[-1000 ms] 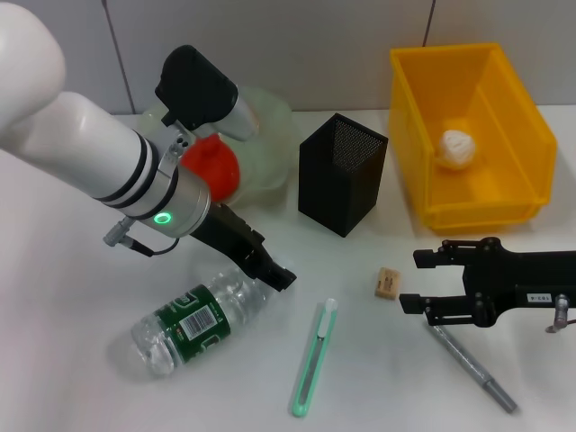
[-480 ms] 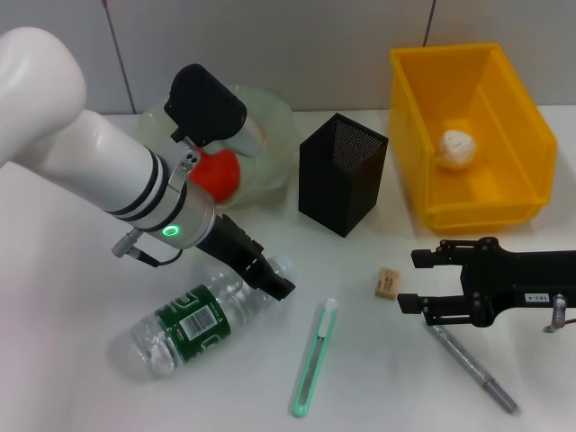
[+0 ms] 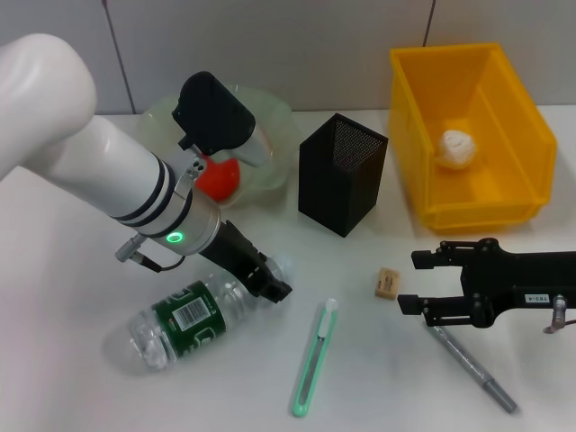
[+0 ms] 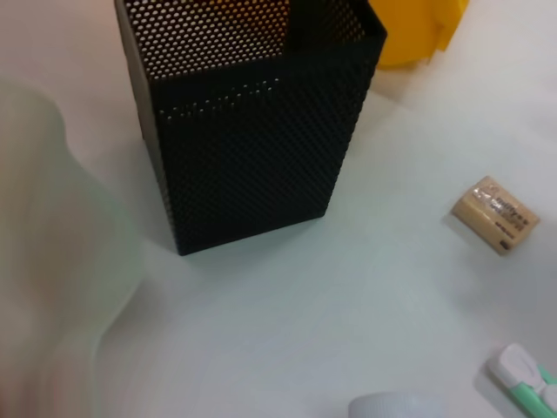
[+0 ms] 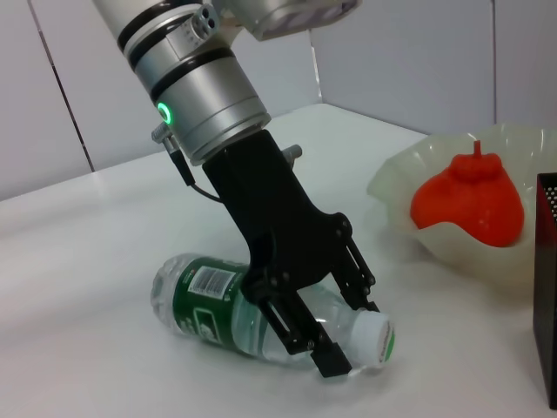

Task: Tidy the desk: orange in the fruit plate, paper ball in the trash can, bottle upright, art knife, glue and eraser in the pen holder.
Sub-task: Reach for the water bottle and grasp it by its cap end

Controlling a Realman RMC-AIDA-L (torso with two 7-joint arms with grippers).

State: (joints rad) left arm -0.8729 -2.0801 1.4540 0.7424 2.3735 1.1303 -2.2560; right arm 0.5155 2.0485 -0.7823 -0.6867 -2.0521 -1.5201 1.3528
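At lower left of the head view, the left gripper (image 3: 270, 286) is closing around the neck of the bottle (image 3: 184, 316), which lies on its side on the surface (image 3: 378, 378). At lower right, the right gripper (image 3: 421, 281) hangs released just beside the eraser (image 3: 388, 283).

Clear glossy plastic bottle (image 3: 180, 316); matt black perforated-metal pen holder (image 3: 341, 174).
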